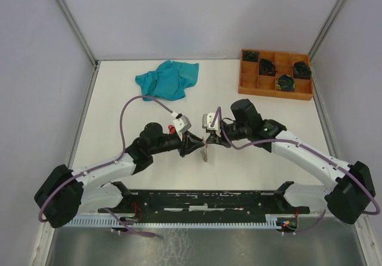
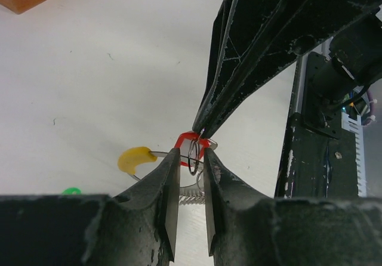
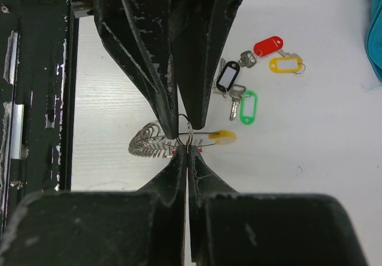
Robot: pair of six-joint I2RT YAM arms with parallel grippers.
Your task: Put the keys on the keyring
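The keyring (image 3: 203,136), a thin wire ring with a yellow sleeve (image 3: 224,137), hangs above the table with several keys (image 3: 146,144) bunched on it. It also shows in the left wrist view (image 2: 134,157). My right gripper (image 3: 187,151) is shut on a red-tagged key (image 2: 190,139), whose small split ring (image 3: 185,126) sits at the keyring's wire. My left gripper (image 2: 192,154) faces it tip to tip. Its jaws stand slightly apart around the split ring and red tag. Loose keys lie beyond with red (image 3: 268,45), yellow (image 3: 285,64), black (image 3: 227,76) and green (image 3: 248,107) tags. In the top view both grippers meet at the keyring (image 1: 205,151).
A wooden tray (image 1: 250,82) with dark coiled bundles stands at the back right. A teal cloth (image 1: 167,79) lies at the back left. The black base rail (image 1: 203,200) runs along the near edge.
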